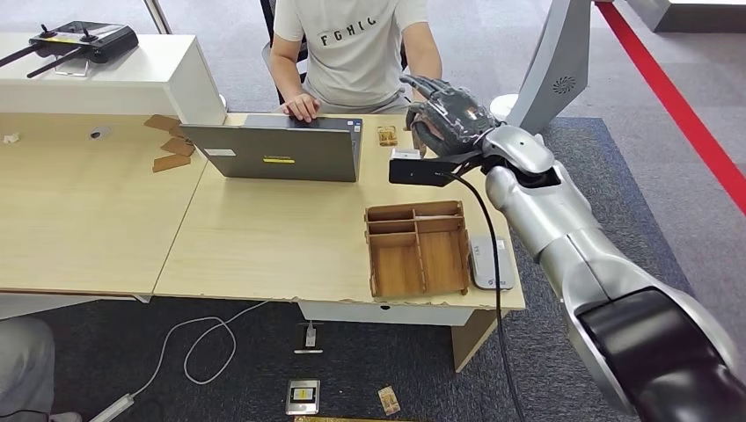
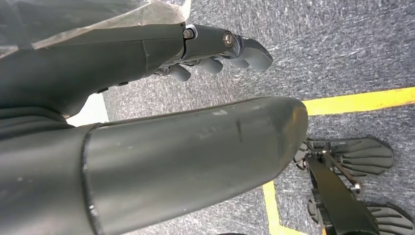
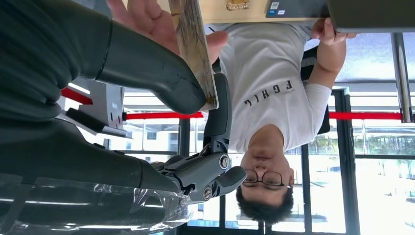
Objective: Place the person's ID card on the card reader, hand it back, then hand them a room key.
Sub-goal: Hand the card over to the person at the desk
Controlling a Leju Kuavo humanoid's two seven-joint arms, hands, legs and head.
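**Card at the handover: mind the slip**

Your left hand hung beside the body over grey carpet, its dark fingers loosely curled away from the thumb and holding nothing, so it posed no risk.

On the pale wood-grain desk, the grey laptop stood open with its back to you. A small tan card lay just to the right of it at the far edge. Nearer you sat the open wooden tray, thin-walled, with flat compartments. The card reader, a smooth, rounded pale slab, lay just beside the tray's right wall, near the desk's edge.

Your right hand reached out over the far edge toward the seated person. In the right wrist view, the thick thumb and one dark finger pinched a thin, rigid, wood-coloured card by one end. The person's hand was right at the card, probably touching it, though I could not tell whether it had a grip.

I could not tell whether this was the ID card or the room key. The main danger, as I judged it, was timing: had you let go before the person held the card, the slick flat piece would have dropped. One card already lay on the floor. Pulling away while both held it could have twisted it out of that narrow pinch.
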